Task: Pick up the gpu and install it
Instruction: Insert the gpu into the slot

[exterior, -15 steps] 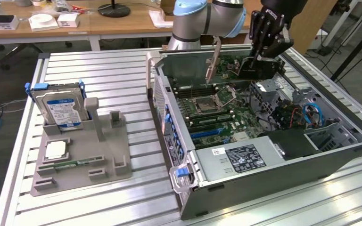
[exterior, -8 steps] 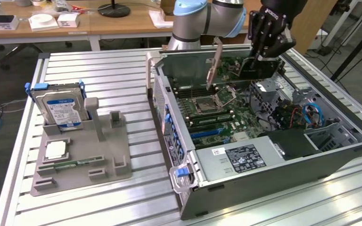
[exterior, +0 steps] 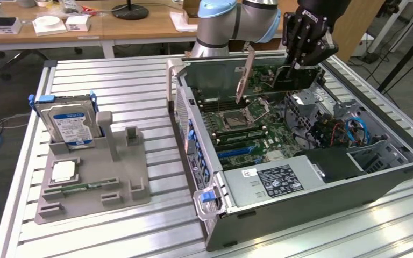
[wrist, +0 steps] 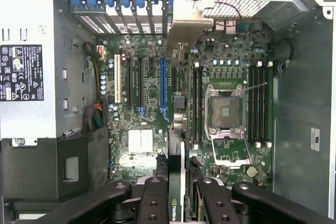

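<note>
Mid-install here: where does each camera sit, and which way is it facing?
Exterior view: off the arm, raised, looking down across the table at the open case; shows the arm and the pincer gripping the gpu.
Wrist view: on the wrist, looking down into the case at the motherboard; the pincer's fingers flank the gpu.
Shared: case, motherboard, gpu, pincer.

The motherboard (wrist: 147,108) is shown green, crossed by a long blue slot (wrist: 163,87) and a white slot (wrist: 117,80). The gpu (wrist: 175,203) is shown dark, marked with a green-and-white logo; the gripper (wrist: 181,182) is black. The computer case (exterior: 321,199) is grey, with blue cables (exterior: 354,131) and a blue latch (exterior: 208,196). The hard drive (exterior: 66,123) is silver, labelled blue and white. The fixture (exterior: 95,177) is plain grey, the table (exterior: 106,80) ribbed pale silver, the arm (exterior: 225,16) light blue and silver.
</note>
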`<state>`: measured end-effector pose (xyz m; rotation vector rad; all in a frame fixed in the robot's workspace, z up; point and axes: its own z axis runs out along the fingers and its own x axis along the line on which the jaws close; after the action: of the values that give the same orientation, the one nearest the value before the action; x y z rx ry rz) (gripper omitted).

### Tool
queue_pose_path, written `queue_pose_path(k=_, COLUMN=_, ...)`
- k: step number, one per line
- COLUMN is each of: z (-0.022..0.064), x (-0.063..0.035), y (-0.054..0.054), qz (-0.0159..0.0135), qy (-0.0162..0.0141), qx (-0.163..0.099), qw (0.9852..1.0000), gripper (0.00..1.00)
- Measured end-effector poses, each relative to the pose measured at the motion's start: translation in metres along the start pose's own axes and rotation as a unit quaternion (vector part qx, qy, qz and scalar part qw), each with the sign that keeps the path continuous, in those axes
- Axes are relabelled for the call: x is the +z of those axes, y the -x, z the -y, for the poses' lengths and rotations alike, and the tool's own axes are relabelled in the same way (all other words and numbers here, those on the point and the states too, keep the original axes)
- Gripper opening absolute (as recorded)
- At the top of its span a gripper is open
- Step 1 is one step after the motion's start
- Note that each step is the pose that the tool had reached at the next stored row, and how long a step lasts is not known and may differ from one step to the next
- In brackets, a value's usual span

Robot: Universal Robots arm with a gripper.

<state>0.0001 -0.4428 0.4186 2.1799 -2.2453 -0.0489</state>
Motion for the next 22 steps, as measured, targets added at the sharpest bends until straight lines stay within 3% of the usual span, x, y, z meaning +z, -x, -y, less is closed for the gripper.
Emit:
queue_pose_path(k=7, z=0.0001, x=0.0032, y=0.0, qz=0.0, qy=-0.0014, qx=0.0, qw=1.0, gripper=0.26)
queue_pose_path(k=11, z=0.0002, x=0.0054, y=-0.0001, qz=0.0001, qy=-0.0066, qx=0.0, qw=1.0, gripper=0.26)
queue_pose_path(k=22, z=0.0003, x=0.0084, y=-0.0001, qz=0.0003, qy=-0.0078, qx=0.0, qw=1.0, gripper=0.26)
